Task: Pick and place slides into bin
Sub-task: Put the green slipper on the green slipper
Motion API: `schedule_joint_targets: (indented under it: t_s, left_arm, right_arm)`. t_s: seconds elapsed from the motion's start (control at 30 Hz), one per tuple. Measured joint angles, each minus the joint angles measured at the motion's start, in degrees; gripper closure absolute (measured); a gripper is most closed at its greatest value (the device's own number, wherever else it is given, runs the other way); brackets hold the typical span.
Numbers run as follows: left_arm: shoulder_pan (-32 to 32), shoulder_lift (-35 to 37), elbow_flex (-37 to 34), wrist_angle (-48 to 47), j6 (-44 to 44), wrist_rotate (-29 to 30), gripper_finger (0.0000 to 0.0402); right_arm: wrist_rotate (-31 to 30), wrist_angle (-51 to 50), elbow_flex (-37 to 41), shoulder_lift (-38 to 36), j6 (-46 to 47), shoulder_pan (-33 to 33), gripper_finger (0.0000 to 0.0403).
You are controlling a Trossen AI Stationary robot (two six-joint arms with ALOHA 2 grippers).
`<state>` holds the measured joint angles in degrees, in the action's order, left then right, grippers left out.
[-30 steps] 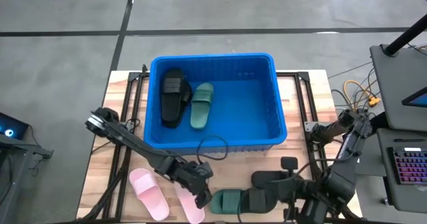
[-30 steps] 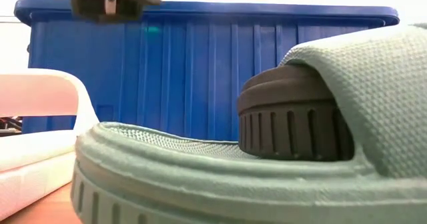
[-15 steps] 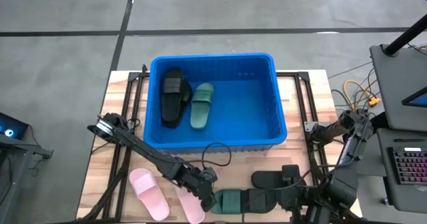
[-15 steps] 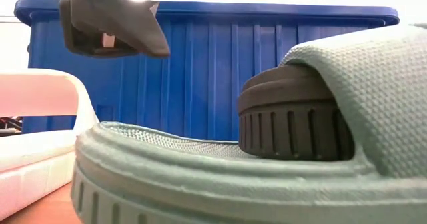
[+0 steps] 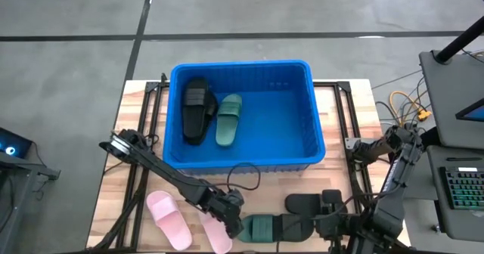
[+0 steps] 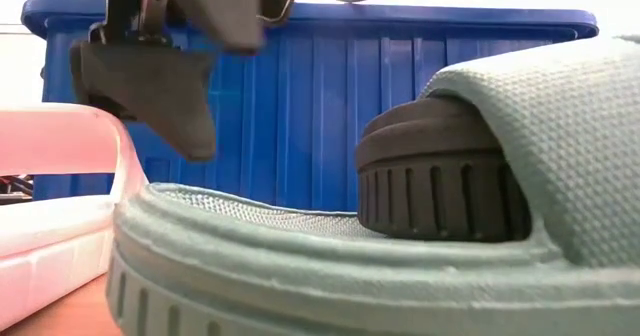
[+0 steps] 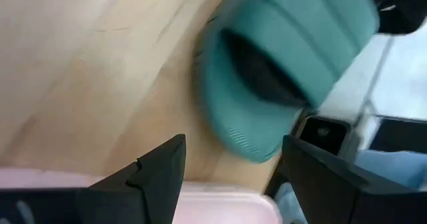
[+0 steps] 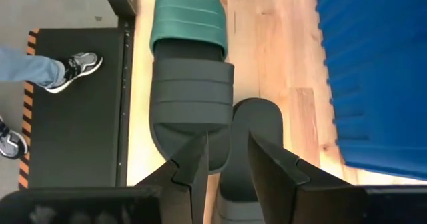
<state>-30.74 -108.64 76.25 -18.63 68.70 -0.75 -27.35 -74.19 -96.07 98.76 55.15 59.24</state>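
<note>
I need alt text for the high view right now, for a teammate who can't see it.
Overhead view: the blue bin on a wooden table holds a black slide and a green slide. At the near edge lie two pink slides, a green slide and two black slides. The left hand is between pink and green; the right hand is by the black ones.

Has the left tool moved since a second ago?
Yes. The left tool has dropped lower against the blue bin in the low view, nearing the green slide.
</note>
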Motion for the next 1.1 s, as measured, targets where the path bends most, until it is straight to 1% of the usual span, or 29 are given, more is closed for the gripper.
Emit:
schedule_joint_targets:
  t_s: [0.1, 0.17, 0.33, 0.47, 0.63, 0.83, 1.1]
  left_arm:
    - [0.04, -1.35, 0.2, 5.53, 0.4, -0.24, 0.0168]
    - [0.04, -2.97, 1.16, 6.63, 1.31, -0.56, 0.0168]
    - [-0.01, -6.63, 4.17, 3.71, 1.51, -0.85, 0.0169]
    - [-0.07, -7.91, 6.14, 1.42, 1.51, -0.4, 0.0169]
    - [0.0, -7.04, 6.66, 0.77, 1.6, 1.48, 0.0169]
    - [0.04, -5.79, 8.96, -8.48, 0.86, 2.55, 0.0169]
    - [0.03, -5.85, 8.7, -6.44, 1.48, 2.61, 0.0169]
  right_arm:
    - [-0.37, 0.15, 0.37, 0.0, 0.36, 0.0, 0.0305]
    - [-0.98, 0.25, 0.47, 0.0, 0.36, 0.0, 0.0305]
    - [-1.2, 0.56, 0.41, 0.0, 0.06, 0.01, 0.0305]
    - [-1.18, 0.89, 0.41, 0.0, -0.13, 0.13, 0.0308]
    - [-1.18, 1.26, 0.41, 0.0, -0.24, 0.15, 0.0309]
    - [-1.18, 1.66, 0.41, 0.0, -1.23, 0.15, 0.0305]
    - [-1.18, 2.06, 0.41, 0.0, -1.61, 0.15, 0.0312]
